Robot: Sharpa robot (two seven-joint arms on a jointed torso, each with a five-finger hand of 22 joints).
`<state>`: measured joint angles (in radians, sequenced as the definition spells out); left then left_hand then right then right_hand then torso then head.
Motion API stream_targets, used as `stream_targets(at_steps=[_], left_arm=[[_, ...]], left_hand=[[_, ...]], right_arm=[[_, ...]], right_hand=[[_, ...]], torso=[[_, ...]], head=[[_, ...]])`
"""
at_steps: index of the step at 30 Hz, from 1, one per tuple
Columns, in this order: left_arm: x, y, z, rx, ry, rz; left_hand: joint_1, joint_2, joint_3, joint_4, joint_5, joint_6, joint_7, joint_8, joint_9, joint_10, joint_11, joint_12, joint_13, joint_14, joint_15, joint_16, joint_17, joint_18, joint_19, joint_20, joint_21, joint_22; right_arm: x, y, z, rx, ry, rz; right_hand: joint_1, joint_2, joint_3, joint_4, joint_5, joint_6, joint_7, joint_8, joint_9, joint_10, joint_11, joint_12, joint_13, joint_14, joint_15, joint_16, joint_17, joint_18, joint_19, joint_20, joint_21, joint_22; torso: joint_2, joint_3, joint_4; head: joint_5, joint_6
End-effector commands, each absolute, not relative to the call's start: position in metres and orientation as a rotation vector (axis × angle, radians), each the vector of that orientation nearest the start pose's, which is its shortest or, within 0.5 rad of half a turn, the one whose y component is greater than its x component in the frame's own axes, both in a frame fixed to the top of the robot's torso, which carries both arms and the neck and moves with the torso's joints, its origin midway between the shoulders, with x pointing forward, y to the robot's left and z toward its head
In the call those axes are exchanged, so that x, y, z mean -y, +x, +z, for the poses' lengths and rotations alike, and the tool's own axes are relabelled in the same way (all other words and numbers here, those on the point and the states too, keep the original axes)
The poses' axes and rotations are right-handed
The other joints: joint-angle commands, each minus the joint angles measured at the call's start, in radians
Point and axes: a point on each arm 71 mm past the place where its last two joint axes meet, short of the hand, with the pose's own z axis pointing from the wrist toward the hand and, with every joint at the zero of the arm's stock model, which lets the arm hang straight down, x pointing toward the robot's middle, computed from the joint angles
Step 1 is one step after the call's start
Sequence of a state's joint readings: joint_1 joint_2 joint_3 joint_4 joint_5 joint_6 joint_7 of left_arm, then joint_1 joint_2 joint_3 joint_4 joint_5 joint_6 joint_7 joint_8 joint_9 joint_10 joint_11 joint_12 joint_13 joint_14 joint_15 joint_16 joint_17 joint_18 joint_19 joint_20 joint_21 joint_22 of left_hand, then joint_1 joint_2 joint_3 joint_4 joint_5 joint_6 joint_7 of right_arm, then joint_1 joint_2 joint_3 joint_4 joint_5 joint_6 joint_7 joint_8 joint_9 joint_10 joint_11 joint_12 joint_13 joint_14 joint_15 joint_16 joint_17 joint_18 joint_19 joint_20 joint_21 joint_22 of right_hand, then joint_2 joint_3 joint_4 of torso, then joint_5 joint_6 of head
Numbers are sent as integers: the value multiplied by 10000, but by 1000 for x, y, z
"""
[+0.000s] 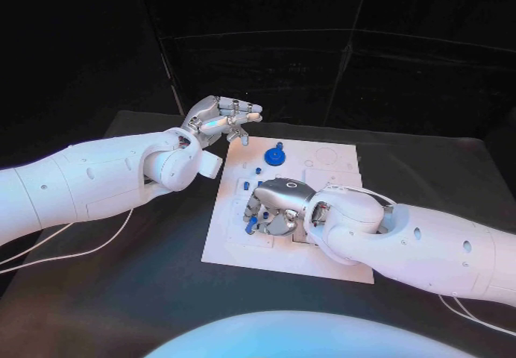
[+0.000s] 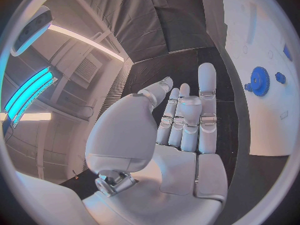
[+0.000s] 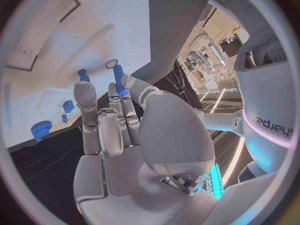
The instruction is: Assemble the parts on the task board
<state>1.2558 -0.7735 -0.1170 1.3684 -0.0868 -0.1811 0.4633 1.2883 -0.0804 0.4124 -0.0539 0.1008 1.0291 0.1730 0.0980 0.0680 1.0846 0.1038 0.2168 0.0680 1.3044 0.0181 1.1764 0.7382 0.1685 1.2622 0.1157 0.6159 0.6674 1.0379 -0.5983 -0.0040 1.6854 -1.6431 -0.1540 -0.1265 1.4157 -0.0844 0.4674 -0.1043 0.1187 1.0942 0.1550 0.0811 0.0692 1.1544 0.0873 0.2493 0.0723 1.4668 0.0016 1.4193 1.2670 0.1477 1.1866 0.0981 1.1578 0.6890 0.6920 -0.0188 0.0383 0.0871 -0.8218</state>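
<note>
The white task board (image 1: 250, 252) lies in the middle of the black table. A blue gear (image 1: 275, 156) stands near its far edge, with small blue pegs (image 1: 246, 183) just nearer. My right hand (image 1: 277, 206) hangs over the board's middle with its fingers pointing down. In the right wrist view its thumb and a finger pinch a long blue peg (image 3: 117, 77) close to a round hole (image 3: 112, 63). My left hand (image 1: 221, 118) hovers above the table off the board's far left corner, fingers apart and holding nothing. The left wrist view shows the gear (image 2: 259, 81) beyond those fingers.
Other small blue parts (image 3: 69, 106) and the gear (image 3: 40, 130) lie on the board past my right hand. Recessed slots (image 1: 328, 158) mark the board's far right corner. Black table (image 1: 129, 298) surrounds the board, and white cables (image 1: 65, 255) trail under my left arm.
</note>
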Motion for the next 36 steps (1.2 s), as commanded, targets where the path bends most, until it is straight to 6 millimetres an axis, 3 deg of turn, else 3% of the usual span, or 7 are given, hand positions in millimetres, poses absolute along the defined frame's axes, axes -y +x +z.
stream_targets(at_steps=[1, 18, 36], left_arm=[[-212, 515, -179, -14466, -9191, -15975], [-213, 515, -179, -14463, -9204, -15955], [-213, 514, -179, -14469, -9213, -15944]], left_hand=[[-37, 46, -60, 11, -34, -37, 29, 42, -9, -46, 19, 68, 12, -77, 0, -53, -9, 138, -52, -7, -64, -9], [-37, 46, -60, 11, -34, -37, 29, 42, -9, -46, 19, 68, 12, -77, 0, -53, -9, 138, -52, -7, -64, -9], [-37, 46, -60, 11, -34, -37, 29, 42, -9, -46, 19, 68, 12, -77, 0, -53, -9, 138, -52, -7, -64, -9]], right_arm=[[33, 391, -221, -17624, -5611, 9767], [34, 394, -223, -17404, -5815, 8981], [22, 386, -230, -17595, -6669, 8626]], right_hand=[[59, 7, 72, 8, 23, 0, 33, -40, -16, 159, -76, 5, 10, 470, -68, 40, -7, 51, -46, -22, 24, -11], [33, 13, 78, 15, 29, -1, 39, -45, -16, 158, -71, -5, 11, 468, -62, 36, -15, 48, -48, -17, 31, 0], [-79, -60, 44, 16, 24, 9, 34, -57, -13, 178, -72, -32, 20, 459, -55, 22, -46, 56, -89, -2, 20, -33]], torso=[[3, -7, 8], [1, -10, 3], [1, -7, 7]], head=[[-2, -8], [15, -48], [3, -86]])
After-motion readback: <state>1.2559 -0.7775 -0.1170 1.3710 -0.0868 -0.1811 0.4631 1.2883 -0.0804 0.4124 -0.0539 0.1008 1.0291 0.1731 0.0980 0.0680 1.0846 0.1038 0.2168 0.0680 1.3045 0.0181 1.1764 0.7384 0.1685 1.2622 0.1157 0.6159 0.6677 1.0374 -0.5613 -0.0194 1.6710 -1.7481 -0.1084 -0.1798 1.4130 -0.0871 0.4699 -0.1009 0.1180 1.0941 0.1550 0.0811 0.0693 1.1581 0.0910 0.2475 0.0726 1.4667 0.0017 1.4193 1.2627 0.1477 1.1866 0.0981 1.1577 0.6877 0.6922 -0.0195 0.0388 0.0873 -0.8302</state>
